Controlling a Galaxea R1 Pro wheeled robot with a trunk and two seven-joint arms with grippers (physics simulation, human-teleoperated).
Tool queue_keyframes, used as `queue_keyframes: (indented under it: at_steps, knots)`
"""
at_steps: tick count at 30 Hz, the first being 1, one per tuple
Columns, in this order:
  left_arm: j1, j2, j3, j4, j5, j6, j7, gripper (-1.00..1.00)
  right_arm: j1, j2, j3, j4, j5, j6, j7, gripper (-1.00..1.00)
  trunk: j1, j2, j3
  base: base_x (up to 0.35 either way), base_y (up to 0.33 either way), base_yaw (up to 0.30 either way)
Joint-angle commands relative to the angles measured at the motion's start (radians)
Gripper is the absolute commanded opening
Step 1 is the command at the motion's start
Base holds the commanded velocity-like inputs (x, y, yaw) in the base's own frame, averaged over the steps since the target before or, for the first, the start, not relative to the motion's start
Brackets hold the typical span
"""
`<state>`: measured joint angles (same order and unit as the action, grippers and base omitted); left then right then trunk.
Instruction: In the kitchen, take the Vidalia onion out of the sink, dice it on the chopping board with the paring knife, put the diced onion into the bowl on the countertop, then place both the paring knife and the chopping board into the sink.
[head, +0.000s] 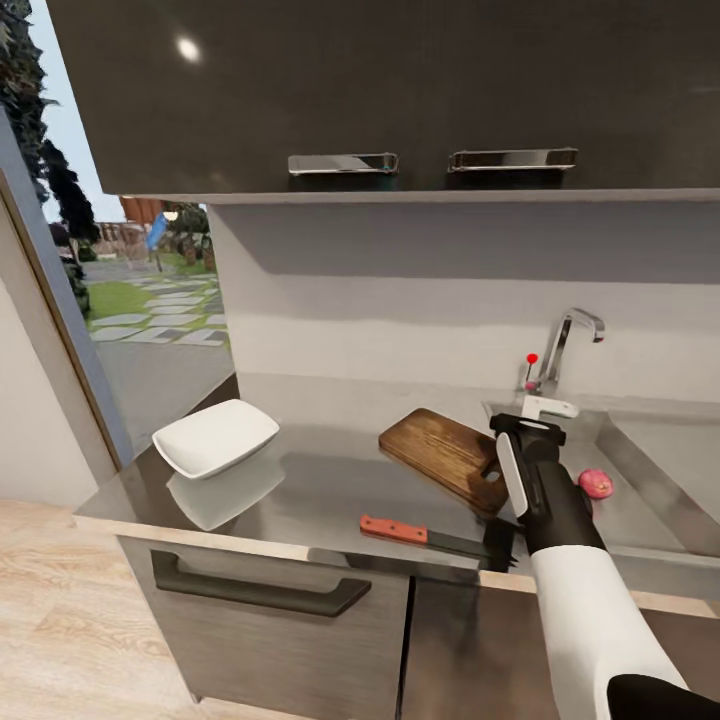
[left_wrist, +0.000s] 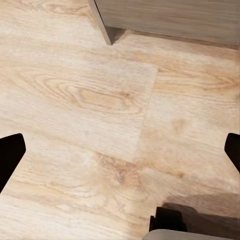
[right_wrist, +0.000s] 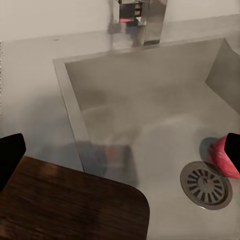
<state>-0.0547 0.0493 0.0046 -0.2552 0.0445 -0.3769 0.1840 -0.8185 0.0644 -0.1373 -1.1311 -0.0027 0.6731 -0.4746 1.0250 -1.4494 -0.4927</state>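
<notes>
1. Long glossy grey steel-like countertop (head: 330, 490) over dark grey cabinets; the working things are laid out along it, presumably so each step sits within one arm's reach.
2. Rectangular grey steel sink (head: 650, 450) at the counter's right end, angular chrome tap (head: 572, 340) with red knob behind. Right wrist view adds the basin floor (right_wrist: 150, 125) and round dark drain (right_wrist: 205, 184), which the arm hides from the head camera.
3. Right arm reaches over the sink's near-left corner, right gripper (head: 535, 412) above the rim; judged an approach to the onion. Wrist view shows its two dark fingertips (right_wrist: 10, 155) at the frame's edges, well apart, nothing between.
4. Dark brown wooden chopping board (head: 447, 455) with slot handle, flat, just beside the sink; its rounded corner (right_wrist: 75, 205) fills the wrist view's foreground.
5. White shallow squarish bowl (head: 215, 437), upright near the counter's left end, well apart from the board.
6. Paring knife (head: 430, 537), orange-red handle, dark blade, flat near the counter's front edge, untouched.
7. Pinkish round Vidalia onion (head: 596, 483) on the basin floor; wrist view puts it just beside the drain (right_wrist: 222, 157).
8. Left gripper's fingertips (left_wrist: 10, 155) spread wide over pale wood-grain floor (left_wrist: 100, 100); idle, judged parked.
</notes>
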Motion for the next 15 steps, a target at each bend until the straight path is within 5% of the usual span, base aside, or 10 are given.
queue_keyframes:
  at_steps: [1,15]
  knots:
    - [-0.001,0.000,0.000,0.001,0.005,-0.004,0.000,1.00,-0.001,0.001,-0.001,0.001,0.000,0.005,-0.002,1.00,0.000,-0.001,-0.001,-0.013,0.000,0.000]
    - [-0.001,0.000,0.000,0.001,0.005,-0.004,0.000,1.00,-0.001,-0.001,-0.002,0.032,0.000,-0.035,-0.002,1.00,0.000,-0.001,-0.001,-0.176,0.000,0.000]
